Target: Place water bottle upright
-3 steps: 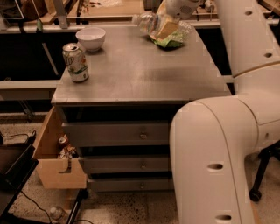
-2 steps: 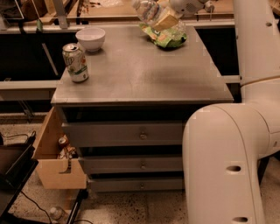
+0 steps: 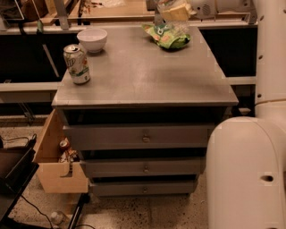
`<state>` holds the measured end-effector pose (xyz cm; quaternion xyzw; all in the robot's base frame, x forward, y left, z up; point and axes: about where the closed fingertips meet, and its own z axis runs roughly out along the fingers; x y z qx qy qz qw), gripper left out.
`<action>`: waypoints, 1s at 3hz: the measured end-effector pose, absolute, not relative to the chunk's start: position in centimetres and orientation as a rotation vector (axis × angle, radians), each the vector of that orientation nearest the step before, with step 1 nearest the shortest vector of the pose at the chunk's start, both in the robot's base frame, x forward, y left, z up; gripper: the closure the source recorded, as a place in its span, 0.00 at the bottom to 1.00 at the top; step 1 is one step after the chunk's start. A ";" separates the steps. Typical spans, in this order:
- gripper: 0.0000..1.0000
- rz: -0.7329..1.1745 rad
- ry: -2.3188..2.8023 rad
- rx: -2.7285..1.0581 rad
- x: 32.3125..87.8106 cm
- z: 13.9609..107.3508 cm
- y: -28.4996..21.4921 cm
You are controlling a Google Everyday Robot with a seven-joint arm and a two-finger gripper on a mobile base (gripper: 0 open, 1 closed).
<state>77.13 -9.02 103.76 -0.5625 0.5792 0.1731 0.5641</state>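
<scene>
My gripper (image 3: 178,10) is at the top edge of the camera view, over the back right of the grey table (image 3: 143,80). It is shut on the water bottle (image 3: 165,7), a clear plastic bottle with a pale label, and holds it in the air just above the green snack bag (image 3: 168,36). The bottle's top is cut off by the edge of the view. My white arm (image 3: 223,6) reaches in from the right.
A green-and-white soda can (image 3: 77,64) stands at the table's left edge, with a white bowl (image 3: 92,39) behind it. Grey drawers (image 3: 143,136) are below. An open wooden drawer sticks out at the left. My white arm body (image 3: 246,174) fills the lower right.
The bottle in my gripper has swung from sticking out to the left to standing nearly upright. My arm body has moved to the right in view.
</scene>
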 end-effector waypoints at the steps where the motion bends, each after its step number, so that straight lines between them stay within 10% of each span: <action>1: 1.00 0.446 1.390 -1.190 78.0 104.1 -10.5; 3: 1.00 0.571 1.345 -1.038 78.2 101.8 -8.4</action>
